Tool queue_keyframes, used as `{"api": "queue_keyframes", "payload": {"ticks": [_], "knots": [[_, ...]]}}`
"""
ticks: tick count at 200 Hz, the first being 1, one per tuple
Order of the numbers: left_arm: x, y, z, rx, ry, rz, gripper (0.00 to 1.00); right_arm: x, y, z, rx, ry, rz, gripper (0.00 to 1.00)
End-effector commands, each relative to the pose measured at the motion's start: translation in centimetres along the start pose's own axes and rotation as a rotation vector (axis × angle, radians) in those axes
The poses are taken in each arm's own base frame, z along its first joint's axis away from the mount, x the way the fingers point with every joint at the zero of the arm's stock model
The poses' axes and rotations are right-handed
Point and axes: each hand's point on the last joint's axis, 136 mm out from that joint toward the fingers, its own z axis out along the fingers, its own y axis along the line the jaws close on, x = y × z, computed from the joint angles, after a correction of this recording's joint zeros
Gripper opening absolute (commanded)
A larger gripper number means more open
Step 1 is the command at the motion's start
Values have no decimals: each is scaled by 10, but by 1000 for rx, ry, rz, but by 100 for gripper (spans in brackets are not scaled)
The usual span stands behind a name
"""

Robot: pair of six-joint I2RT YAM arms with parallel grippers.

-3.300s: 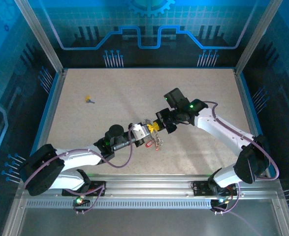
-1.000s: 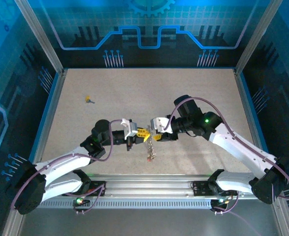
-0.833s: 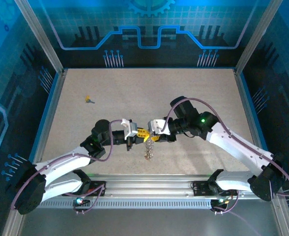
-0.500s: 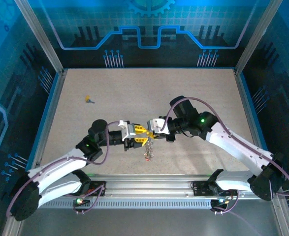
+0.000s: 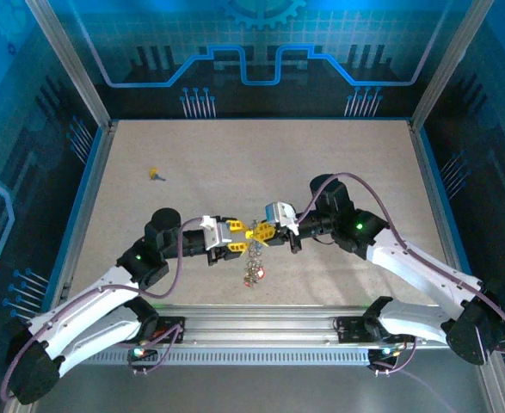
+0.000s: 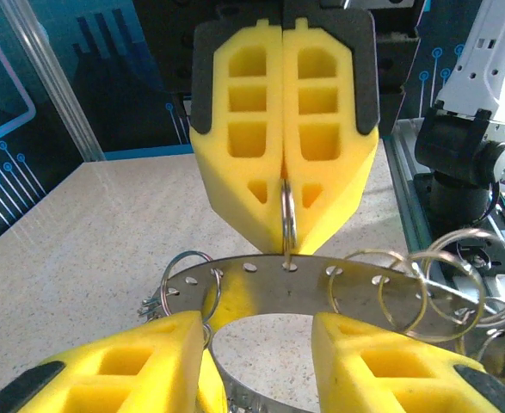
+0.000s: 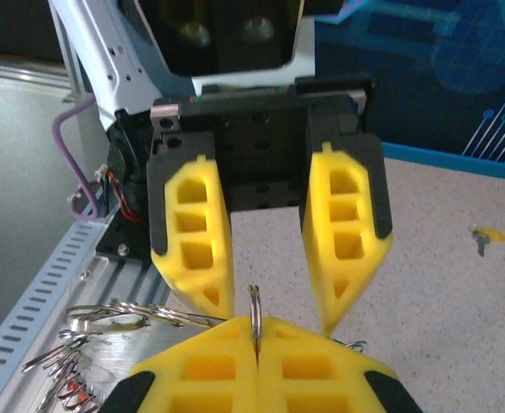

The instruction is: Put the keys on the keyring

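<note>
Right hand (image 6: 284, 185) pinches a small split ring on the perforated silver keyring (image 6: 321, 280), steadying it; left hand (image 7: 269, 258) stands spread around it.

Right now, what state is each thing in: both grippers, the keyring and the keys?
left gripper: jaws apart at the keyring band, grip unclear.
right gripper: jaws shut on a small ring.
keyring: held up between the grippers, its cluster dangling.
yellow key: lying loose on the table.

2 pincers (image 5: 250, 234), 1 keyring (image 6: 321, 284), 1 loose key (image 5: 155, 175)
</note>
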Motion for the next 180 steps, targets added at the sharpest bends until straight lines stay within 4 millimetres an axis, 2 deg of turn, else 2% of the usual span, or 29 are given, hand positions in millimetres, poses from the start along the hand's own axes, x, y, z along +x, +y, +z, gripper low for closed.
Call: {"api": "queue_keyframes", "payload": {"ticks": [1,62,105,130,151,180], "knots": [[-12,7,-1,-27,-27,41,37,-22,-3,-1,-4,-86,-39,0],[-24,2,-6,-4,-60,51,30,-12,1,7,5,-36,-70,0],[-23,2,-14,-29,-18,91,29,-16,9,12,-36,-21,-104,0],[-19,-7,-16,18,16,102,21,-15,9,13,-37,-20,-109,0],[-19,-13,-14,65,30,85,22,-16,9,14,-34,-26,-126,0],[-23,-7,-13,31,0,93,24,-16,8,16,-34,-14,-136,0]]}}
